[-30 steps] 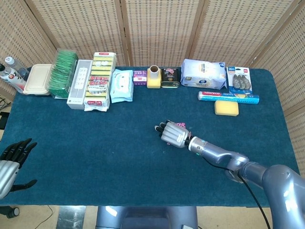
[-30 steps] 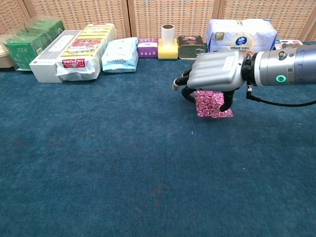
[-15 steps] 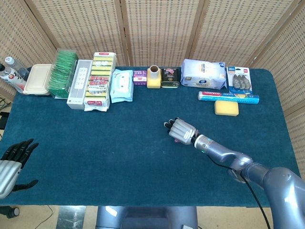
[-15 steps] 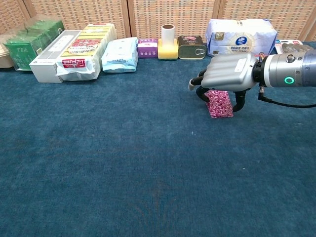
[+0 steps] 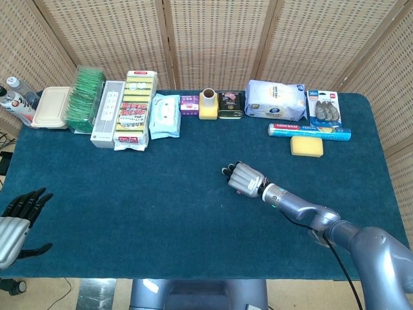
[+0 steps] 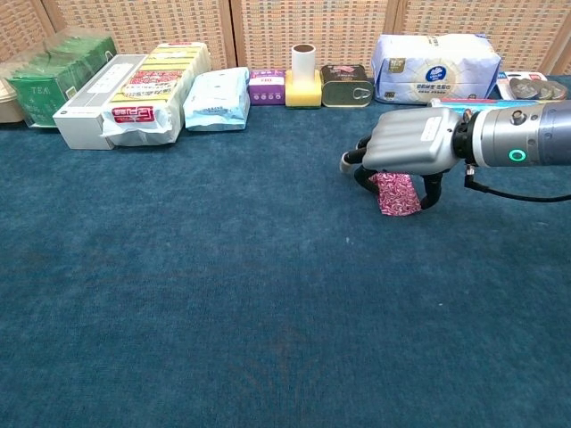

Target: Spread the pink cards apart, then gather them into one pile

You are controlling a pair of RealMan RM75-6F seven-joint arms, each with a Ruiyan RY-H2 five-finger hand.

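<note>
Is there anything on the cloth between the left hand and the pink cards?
Nothing: in the head view only bare blue cloth runs from the left hand to the pink cards under the right hand.

Right hand: brushed silver back plate, black fingers. Grey metallic forearm with a green lit ring at the wrist; thin black cable trailing alongside. Left hand: silver palm, black fingers.

At the centre right of the chest view, the pink patterned paper cards carry a dense magenta-and-white speckle, under the silver-grey metal right hand with black fingers. The dark teal carpeted table is plain. At the head view's lower left, the left hand is black-fingered with a grey back.
</note>
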